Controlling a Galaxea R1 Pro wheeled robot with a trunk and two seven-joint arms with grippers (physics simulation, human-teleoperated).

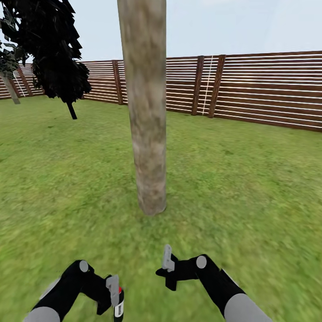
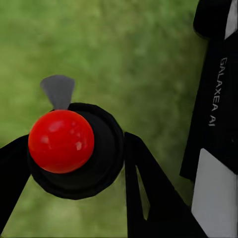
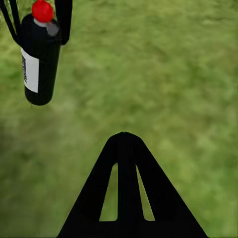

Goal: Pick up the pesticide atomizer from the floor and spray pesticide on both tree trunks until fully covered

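The pesticide atomizer sits clamped in the left gripper, one black finger on each side of its neck, hanging clear above the grass. It's one small, dark, round bottle with a glossy red ball on top and a white label. The right gripper holds nothing and sits just beside it; can't tell whether it's open or closed. One thick, pale, mottled tree trunk stands straight ahead, smooth and column-shaped. One black-leaved tree stands off left, in front of the brown slatted fence.
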